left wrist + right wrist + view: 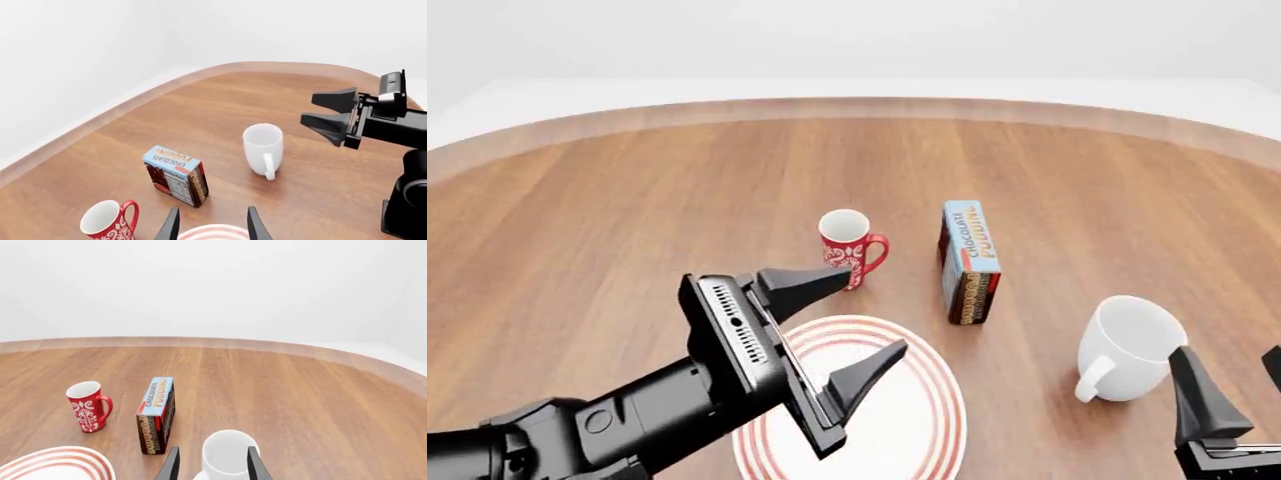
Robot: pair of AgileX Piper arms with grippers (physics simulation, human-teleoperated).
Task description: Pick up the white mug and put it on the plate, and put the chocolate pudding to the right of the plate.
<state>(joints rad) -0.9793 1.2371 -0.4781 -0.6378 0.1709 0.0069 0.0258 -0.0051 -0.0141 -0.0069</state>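
Note:
The white mug (1130, 343) stands upright on the table at the right, its handle toward the near left. My right gripper (1234, 385) hovers open just on the near side of it and holds nothing. In the right wrist view the white mug (227, 454) shows beyond the open right gripper (212, 462). The plate (924, 420) lies near the front centre, and my left gripper (878, 308) hangs open above it. Behind the plate, the chocolate pudding (969, 260) stands on edge. In the left wrist view the mug (262, 145), the pudding (175, 175) and the right gripper (308, 109) all show.
A red patterned mug (849, 245) stands left of the pudding, behind the plate; it also shows as the red mug (87, 406) in the right wrist view. The wooden table (627, 220) is round, with its rim curving along the back.

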